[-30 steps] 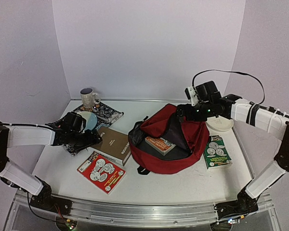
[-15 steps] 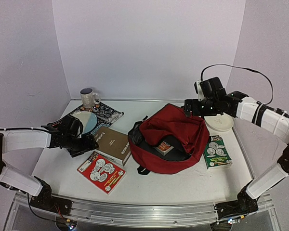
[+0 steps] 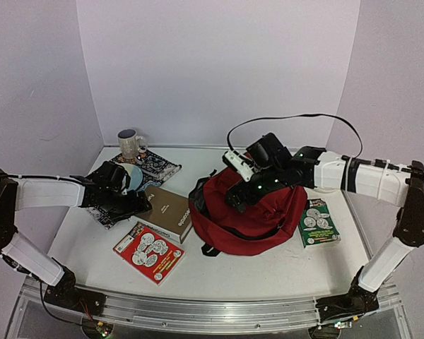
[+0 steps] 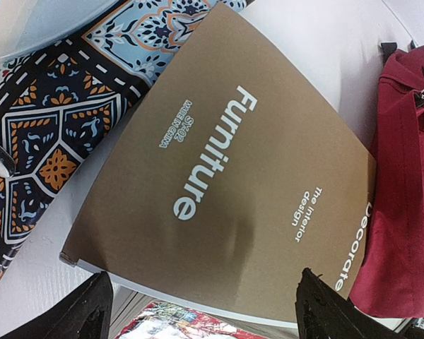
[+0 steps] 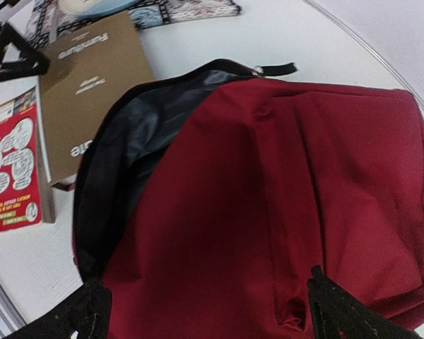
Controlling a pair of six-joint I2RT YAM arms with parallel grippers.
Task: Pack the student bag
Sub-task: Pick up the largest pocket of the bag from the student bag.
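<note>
Top external, one student bag (image 3: 268, 220), perhaps three books (image 3: 166, 210)

In the top view the right arm (image 3: 339, 169) is covering the top of the large dark red fabric backpack (image 3: 265, 222), so you are not seeing its opening. In the right wrist view its inside is covered by red fabric. The left gripper (image 3: 138, 203) is hiding part of the round light blue plate (image 3: 134, 176), and the left wrist view is cutting off the red and white printed booklet (image 4: 173, 323).
</note>
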